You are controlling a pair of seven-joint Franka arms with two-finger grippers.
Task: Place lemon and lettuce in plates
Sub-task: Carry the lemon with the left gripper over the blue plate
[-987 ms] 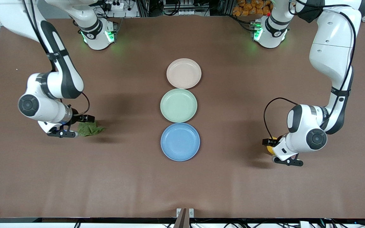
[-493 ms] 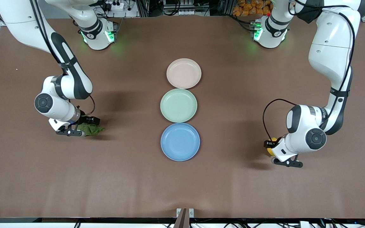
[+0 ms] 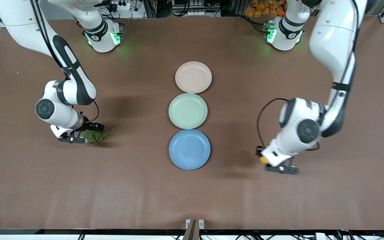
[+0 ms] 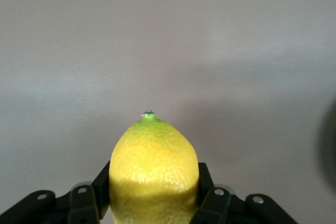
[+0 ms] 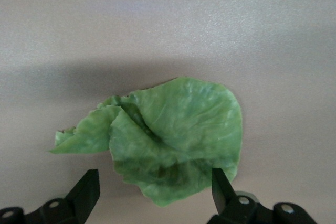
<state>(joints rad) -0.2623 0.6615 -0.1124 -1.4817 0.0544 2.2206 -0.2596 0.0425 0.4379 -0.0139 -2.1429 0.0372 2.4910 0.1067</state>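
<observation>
The yellow lemon [image 4: 154, 166] is clamped in my left gripper [image 4: 154, 192]. In the front view only a bit of the lemon [image 3: 263, 160] shows at the left gripper [image 3: 268, 162], which is over bare table beside the blue plate [image 3: 189, 149], toward the left arm's end. The green lettuce [image 3: 96, 136] lies on the table toward the right arm's end. My right gripper [image 3: 79, 136] is low at the leaf's edge. In the right wrist view its open fingers [image 5: 88, 191] stand astride the edge of the lettuce [image 5: 168, 137]. The beige-pink plate [image 3: 193, 77] is empty.
A mint-green plate [image 3: 188, 110] sits between the blue and beige-pink plates, the three in a row down the table's middle. The brown table [image 3: 112, 186] spreads wide around them.
My left gripper has carried the lemon toward the blue plate. My right gripper moved in closer over the lettuce's edge, then held still.
</observation>
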